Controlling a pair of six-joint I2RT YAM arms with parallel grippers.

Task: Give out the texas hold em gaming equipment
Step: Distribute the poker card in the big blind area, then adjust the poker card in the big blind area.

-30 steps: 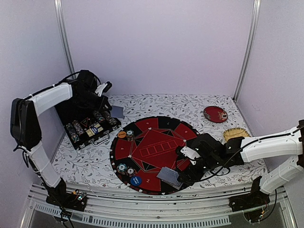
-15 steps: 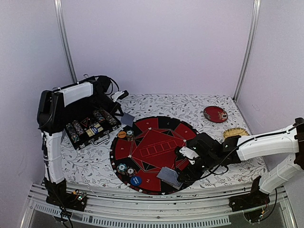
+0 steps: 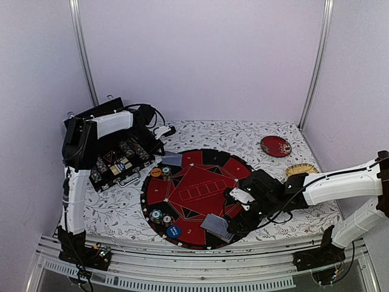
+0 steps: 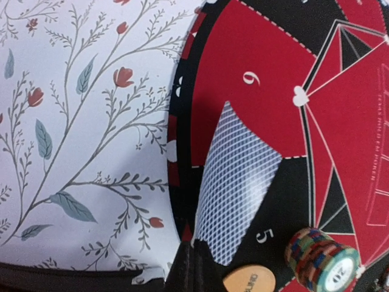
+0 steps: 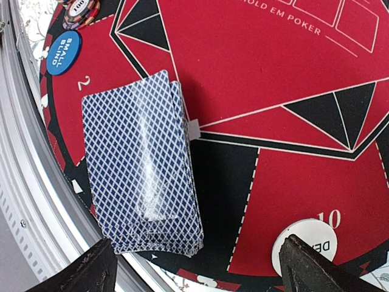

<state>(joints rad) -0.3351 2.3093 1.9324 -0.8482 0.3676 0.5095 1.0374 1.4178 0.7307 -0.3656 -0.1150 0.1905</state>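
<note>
Left tool (image 4: pixel 189 266): my fingers are pressed together on one corner of a single card (image 4: pixel 237 201), carried over the far-left rim of the round game mat (image 3: pixel 194 190).
Card: back up, tilted, not lying flat. It hangs over the black band between the seat numbers 5 and 6, with its outer edge close to the mat's border.
Neighbours: a stack of striped chips (image 4: pixel 322 261) and an orange disc (image 4: pixel 246 283) sit just beside the card's near end, at seat 5.
Right tool (image 5: pixel 197 243): fingers wide apart, holding nothing, hovering over the deck (image 5: pixel 143 188) at the near edge of the mat by seat 2.
Deck: a slightly fanned pile, backs up. A blue small-blind disc (image 5: pixel 63 48) is to its left and a white dealer disc (image 5: pixel 310 240) to its right.
Step in hand, as I read it: dealing this card to a far-left seat.
Doing it well: I should lower until the card's free edge touches the felt, let it lie down inside one seat's panel, then part my fingers and lift straight up.
Watch for: brushing the chip stack, or letting the card slide over the rim onto the flowered worktop (image 3: pixel 121 201).
Right side: best kept waiting above the deck until my left arm is out of the way.
</note>
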